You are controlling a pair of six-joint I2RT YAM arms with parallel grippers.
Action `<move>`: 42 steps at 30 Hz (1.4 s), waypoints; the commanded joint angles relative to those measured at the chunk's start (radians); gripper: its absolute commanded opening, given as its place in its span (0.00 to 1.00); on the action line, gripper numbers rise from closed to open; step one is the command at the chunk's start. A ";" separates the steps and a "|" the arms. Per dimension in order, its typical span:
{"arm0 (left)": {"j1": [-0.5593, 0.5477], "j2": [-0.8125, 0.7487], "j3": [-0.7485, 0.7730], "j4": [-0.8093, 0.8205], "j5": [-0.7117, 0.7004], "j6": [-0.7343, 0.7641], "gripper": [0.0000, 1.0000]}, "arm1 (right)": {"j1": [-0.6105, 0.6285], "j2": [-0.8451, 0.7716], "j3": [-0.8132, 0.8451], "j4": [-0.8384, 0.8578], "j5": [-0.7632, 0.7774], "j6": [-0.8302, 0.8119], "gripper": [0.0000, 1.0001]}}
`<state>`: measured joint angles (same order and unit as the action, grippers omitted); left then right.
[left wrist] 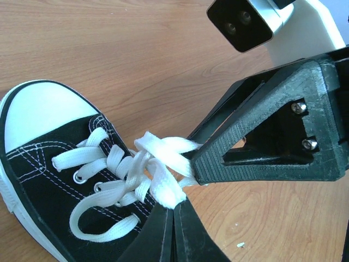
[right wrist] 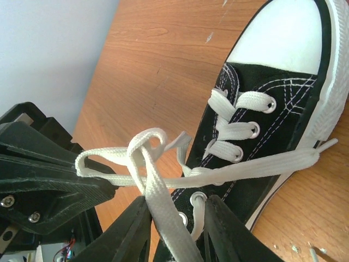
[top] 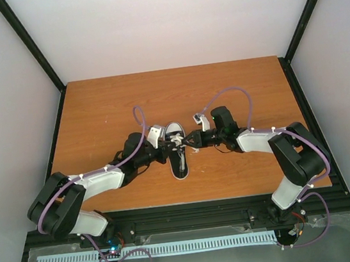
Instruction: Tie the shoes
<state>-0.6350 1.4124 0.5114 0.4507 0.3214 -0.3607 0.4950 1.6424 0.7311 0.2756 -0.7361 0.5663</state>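
The small black sneaker (top: pixel 179 163) with its white toe cap lies at the table's middle, between both arms. It also shows in the left wrist view (left wrist: pixel 49 164) and the right wrist view (right wrist: pixel 272 109). My left gripper (top: pixel 166 147) is at the shoe's left side. In the left wrist view it (left wrist: pixel 173 209) is shut on a white lace (left wrist: pixel 158 164) pulled out from a loose knot. My right gripper (top: pixel 187 140) is at the shoe's right side. In the right wrist view it (right wrist: pixel 177 200) is open, and a lace strand (right wrist: pixel 161 202) runs between the jaws.
The wooden table (top: pixel 101 108) is bounded by black frame posts and white walls. A free lace end (right wrist: pixel 289 161) lies across the shoe's side. The right gripper's finger (left wrist: pixel 256 142) sits close beside the left one. Small white specks (left wrist: pixel 240 244) lie on the wood.
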 commanded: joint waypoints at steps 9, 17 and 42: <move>0.001 -0.138 0.107 -0.335 -0.054 -0.019 0.01 | -0.006 -0.040 -0.005 -0.036 0.028 -0.068 0.03; 0.001 -0.227 0.259 -0.756 -0.083 0.032 0.01 | -0.007 -0.043 -0.008 -0.056 0.034 -0.093 0.03; -0.001 -0.200 0.479 -1.072 -0.237 0.128 0.01 | -0.007 0.043 0.016 -0.083 0.012 -0.169 0.03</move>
<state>-0.6361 1.2041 0.9745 -0.6559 0.1432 -0.2512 0.4953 1.6573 0.7368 0.2245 -0.7650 0.4225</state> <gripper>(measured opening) 0.024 0.030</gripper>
